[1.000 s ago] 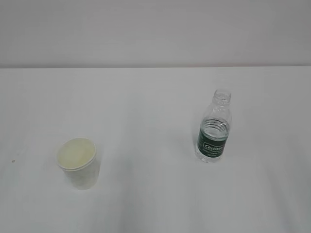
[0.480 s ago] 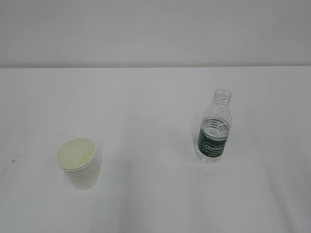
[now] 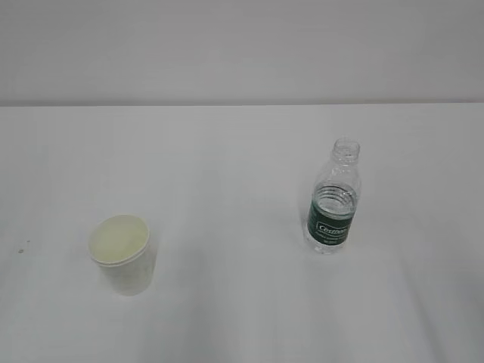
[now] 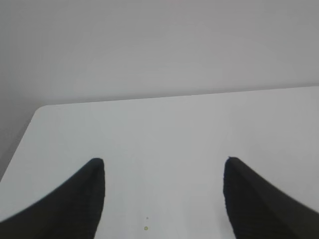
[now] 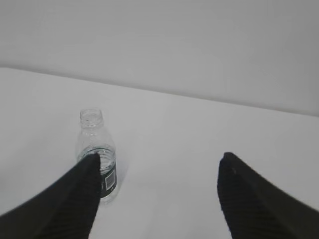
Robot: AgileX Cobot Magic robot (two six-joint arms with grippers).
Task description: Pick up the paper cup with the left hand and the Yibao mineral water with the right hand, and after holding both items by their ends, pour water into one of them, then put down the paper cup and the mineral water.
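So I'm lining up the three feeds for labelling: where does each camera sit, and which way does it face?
Exterior view: raised in front, slanting down on the table, the paper cup and the Yibao mineral water; no robot parts show.
Left wrist view: on the left hand, facing along bare table; its open fingers show.
Right wrist view: on the right hand, facing the bottle; its open fingers show.
Shared: exterior and right wrist both show the bottle.
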